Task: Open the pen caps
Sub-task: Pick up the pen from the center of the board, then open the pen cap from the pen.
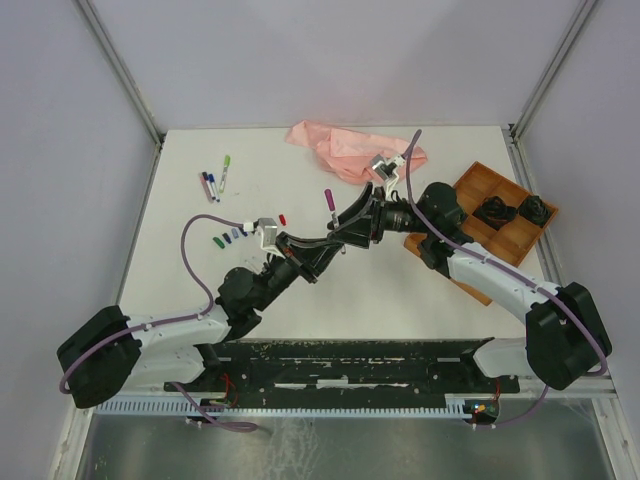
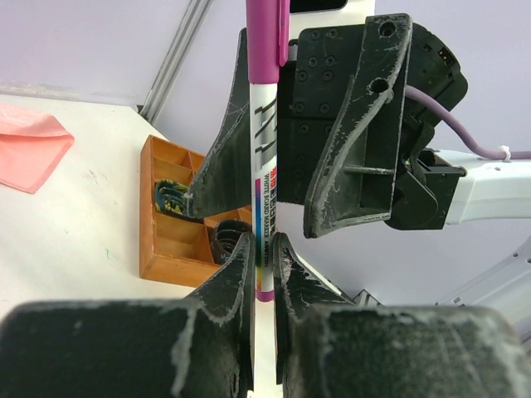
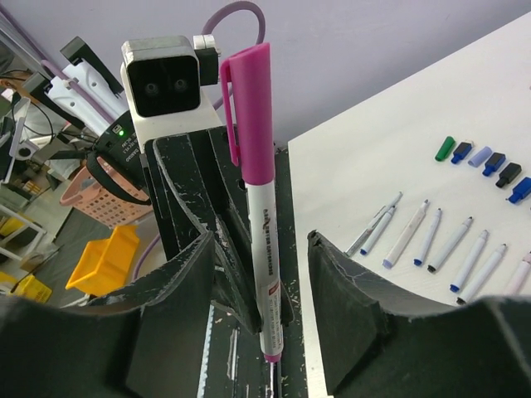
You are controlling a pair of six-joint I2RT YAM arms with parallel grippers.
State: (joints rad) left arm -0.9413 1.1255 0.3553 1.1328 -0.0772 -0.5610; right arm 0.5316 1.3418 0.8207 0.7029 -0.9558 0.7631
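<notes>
Centrally, the left gripper (image 2: 264, 253) is clamping the lower barrel of a tilted whiteboard marker (image 2: 264, 157) wearing its magenta cap (image 3: 246, 108). The right gripper (image 3: 264, 249) is standing part-open astride the barrel, gripping nothing. At the right wrist view's upper right, loose pen caps (image 3: 484, 159) are lying in a row.

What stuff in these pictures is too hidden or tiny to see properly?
Left wrist view: the pink cap runs off the picture's top edge.
Top view: the dark things in the wooden tray are too small to name.
Right wrist view: the row of loose pens runs off the right edge, so it can't be counted.
</notes>
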